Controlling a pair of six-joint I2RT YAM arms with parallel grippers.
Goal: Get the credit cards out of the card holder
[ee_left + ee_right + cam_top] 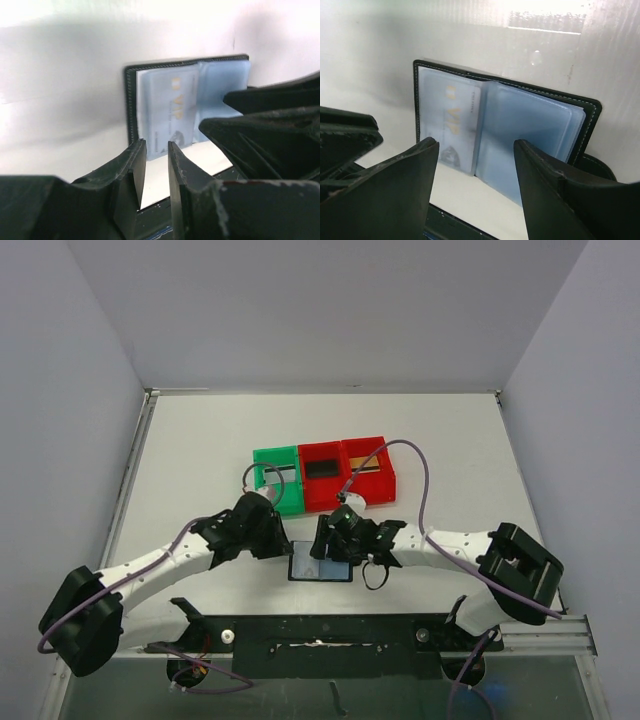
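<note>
Table (200, 440): a white tabletop with pale walls on three sides.
Left arm (150, 570): white and black, reaching from the near left corner towards the middle of the table.
Right arm (450, 545): white and black, reaching from the near right corner to meet the left arm at the middle.
Bins: three small plastic bins touching in a row beyond the grippers, a green bin (262, 458) on the left, then a middle red bin (320, 450) and a right red bin (385, 475).
Card holder (321, 568): a black bifold lying open and flat on the table at the near middle, between the two grippers, with its glossy grey-blue pockets facing up.
Right gripper (476, 142): poised just over the open card holder with its jaws spread wide, one finger on each side of the centre fold, gripping nothing.
Left gripper (156, 146): at the edge of the card holder, jaws only a narrow slot apart, with bare table showing between them.
Silvery-grey card (167, 107): tucked inside one clear pocket of the card holder, with gold "VIP" lettering showing through.
Dark card (322, 469): a flat dark rectangle lying in the middle red bin.
</note>
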